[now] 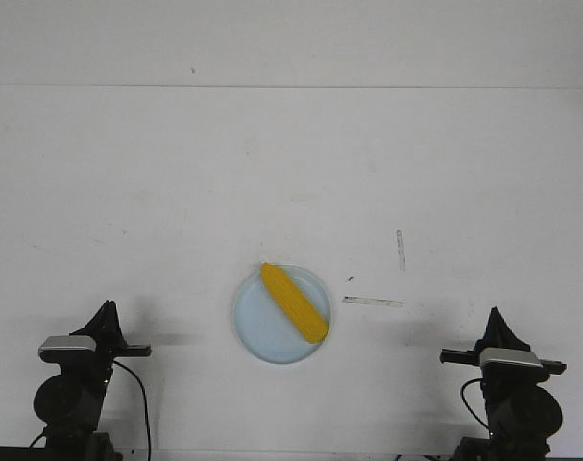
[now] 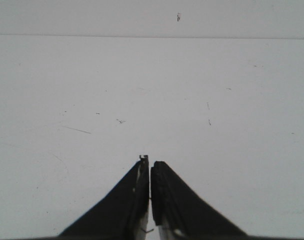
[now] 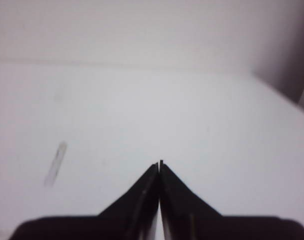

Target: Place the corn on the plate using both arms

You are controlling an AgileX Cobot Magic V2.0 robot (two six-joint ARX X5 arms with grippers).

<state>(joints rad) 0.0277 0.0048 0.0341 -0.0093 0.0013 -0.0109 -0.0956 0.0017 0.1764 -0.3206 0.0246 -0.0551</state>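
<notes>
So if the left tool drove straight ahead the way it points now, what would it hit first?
Probably nothing: the shut left tool faces only bare white table. Corn and plate lie off to its side.

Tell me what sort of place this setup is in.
Most likely a robotics lab or test bench, not a kitchen. A bare white table holds only a pale blue plate with one corn on it, flanked by the left gripper and right gripper, both shut.
</notes>
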